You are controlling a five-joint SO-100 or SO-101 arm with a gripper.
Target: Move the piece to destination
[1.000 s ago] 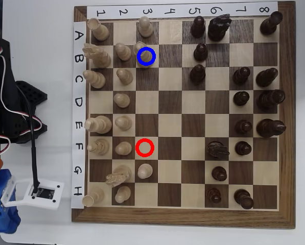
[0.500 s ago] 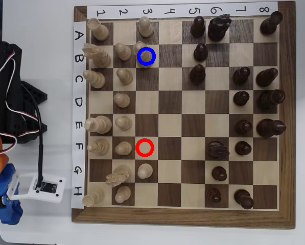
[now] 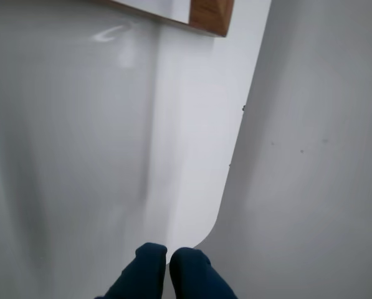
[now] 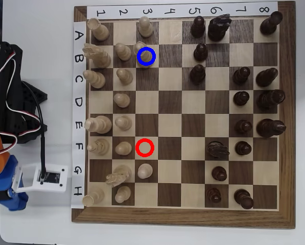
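Observation:
In the overhead view a cream queen point(image 4: 140, 48) stands on the light square marked with the blue ring point(image 4: 147, 56), the start square, in row B, column 3. The drawn ring partly covers the queen. The red-ringed square point(image 4: 145, 147) in row F holds no piece. My arm point(image 4: 9, 173) is off the board's left side, with its blue gripper point(image 4: 14, 199) over the white table. In the wrist view the gripper point(image 3: 168, 256) is shut, its two dark blue fingertips point(image 3: 149, 258) touching with nothing between them.
Cream pieces fill the board's left columns, among them a pawn point(image 4: 144, 171) in row G. Dark pieces point(image 4: 241, 148) stand on the right. The wrist view shows the white table's rounded edge point(image 3: 220, 205) and a board corner point(image 3: 210, 15). Cables point(image 4: 40, 138) trail from the arm.
The wrist with its white camera mount has shifted a little up the picture and toward the board's left edge. No chess piece has moved.

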